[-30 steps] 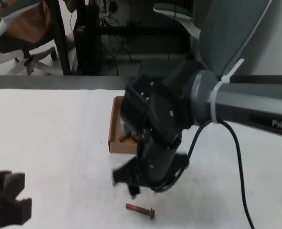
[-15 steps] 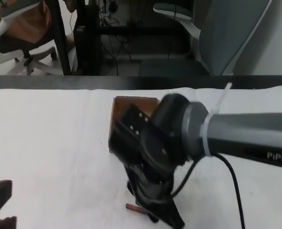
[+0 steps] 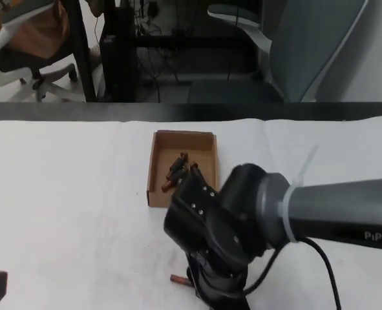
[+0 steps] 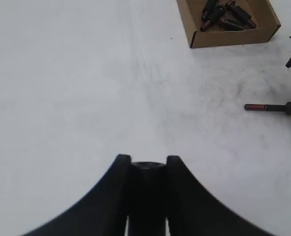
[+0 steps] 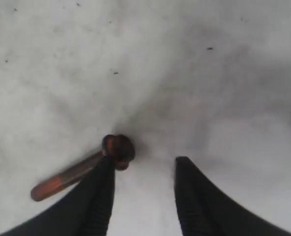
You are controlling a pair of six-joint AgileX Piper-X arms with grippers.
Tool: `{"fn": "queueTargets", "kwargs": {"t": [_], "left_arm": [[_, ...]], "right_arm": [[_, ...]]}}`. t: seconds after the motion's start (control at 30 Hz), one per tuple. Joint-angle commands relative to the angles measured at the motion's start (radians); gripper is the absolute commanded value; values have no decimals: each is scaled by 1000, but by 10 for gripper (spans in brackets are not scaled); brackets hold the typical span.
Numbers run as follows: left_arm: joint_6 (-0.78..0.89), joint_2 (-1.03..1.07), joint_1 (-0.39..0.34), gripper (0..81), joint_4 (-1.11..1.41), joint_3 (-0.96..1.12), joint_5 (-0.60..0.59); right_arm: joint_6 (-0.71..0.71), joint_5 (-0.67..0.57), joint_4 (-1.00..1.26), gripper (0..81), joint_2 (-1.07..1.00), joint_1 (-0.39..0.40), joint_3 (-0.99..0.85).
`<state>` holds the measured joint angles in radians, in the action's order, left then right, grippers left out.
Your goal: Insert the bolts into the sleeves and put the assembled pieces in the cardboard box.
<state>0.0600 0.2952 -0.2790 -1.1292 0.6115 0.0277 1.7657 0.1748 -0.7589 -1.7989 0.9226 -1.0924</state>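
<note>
The white bench is smooth, so a loose part could skid or roll on it if nudged; the right arm leans low over the near edge and hides most of its own work from the high view, so a bad line-up could pass unnoticed there; the cardboard box sits well apart, farther back on the bench, with several assembled pieces already lying inside; the left gripper hovers over bare bench, its fingers closed on a dark sleeve held end-up, and a loose hold could let that piece tilt before anything is threaded in; the right gripper is spread open just above the surface; the bolt lies flat, its head touching or just beside one fingertip, its shank running away outside the gap rather than between the fingers; my worry is that closing here would catch only the head's edge or nothing, and that finger could press on the bolt and flick it away; a grip on the head alone would probably leave the shank drooping, making the insertion jam
</note>
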Motion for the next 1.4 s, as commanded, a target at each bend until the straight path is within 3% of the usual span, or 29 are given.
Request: {"fn": "queueTargets", "kwargs": {"t": [0.0, 0.63, 0.7, 0.73, 0.8, 0.83, 1.13, 1.2, 1.37], "left_arm": [[-8, -9, -4, 18, 1, 15, 7], [-8, -9, -4, 18, 3, 15, 0], [-8, -9, -4, 18, 3, 15, 0], [-8, -9, -4, 18, 6, 15, 0], [-8, -9, -4, 18, 15, 15, -5], [-18, -9, -4, 18, 26, 15, -20], [-42, -9, -4, 18, 178, 13, -213], [-42, -9, -4, 18, 194, 13, -217], [-42, -7, -4, 18, 224, -49, -306]], "right_arm": [[4, 0, 127, 378, 6, -11, 27], [-16, 23, 179, 377, 1, -74, 77], [-16, 11, 181, 328, -1, -85, 77], [-16, 7, 181, 256, -1, -88, 77], [-24, 7, 191, 34, -1, -92, 77], [-23, 7, 204, 3, -1, -92, 77], [-75, 30, 367, 6, 4, -92, 75], [-159, 73, 392, 6, 22, -95, 75], [-614, 195, 390, 6, 122, -111, 73]]}}
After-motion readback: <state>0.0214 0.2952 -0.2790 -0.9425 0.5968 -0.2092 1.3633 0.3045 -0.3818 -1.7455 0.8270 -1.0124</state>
